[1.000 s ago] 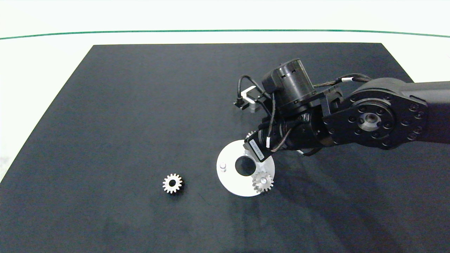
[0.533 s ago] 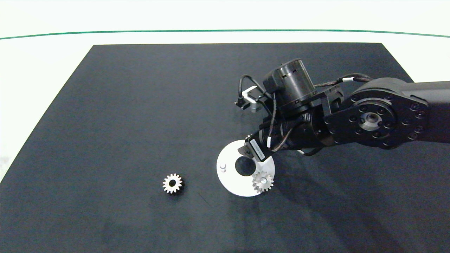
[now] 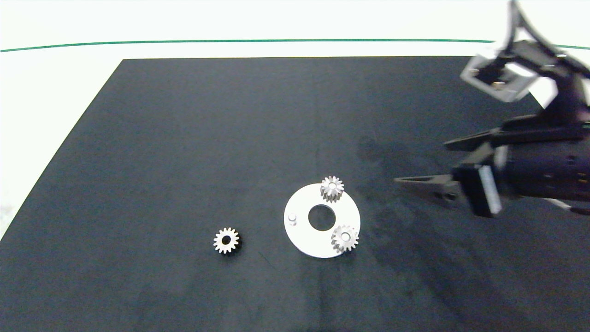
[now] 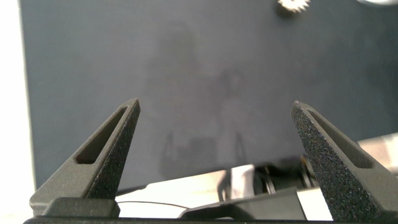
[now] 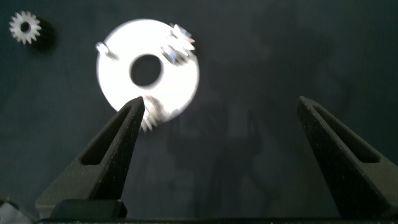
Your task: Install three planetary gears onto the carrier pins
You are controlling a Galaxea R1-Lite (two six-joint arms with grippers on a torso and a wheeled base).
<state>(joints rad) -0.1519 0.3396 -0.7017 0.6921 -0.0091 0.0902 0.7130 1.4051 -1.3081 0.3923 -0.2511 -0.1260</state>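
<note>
A white round disc (image 3: 302,233) with a large centre hole lies flat on a black mat (image 3: 184,138) that covers a white bench (image 3: 55,83). Everything below is placed relative to this disc.

Three short pegs stand around the disc's hole. A small silver-grey gear (image 3: 332,188) sits on the peg at the disc's far edge. A second gear (image 3: 345,238) sits on the peg at the disc's near right edge, its teeth reaching just past the rim. The third peg (image 3: 292,218), on the disc's left side, is bare. The third gear (image 3: 226,240) lies flat on the mat, well apart from the disc to its left, with its centre hole facing up.

The right gripper (image 3: 426,163) hangs over the mat well to the right of the disc, touching nothing. Its jaws are spread wide and released, with only mat between them. Its wrist view looks down on the disc (image 5: 180,93), both mounted gears and the loose gear (image 5: 25,27).

The left gripper (image 4: 217,134) does not appear in the head view. Its wrist view shows its jaws wide apart and released over bare mat, with one gear (image 4: 293,6) at the frame's edge, far from the jaws.
</note>
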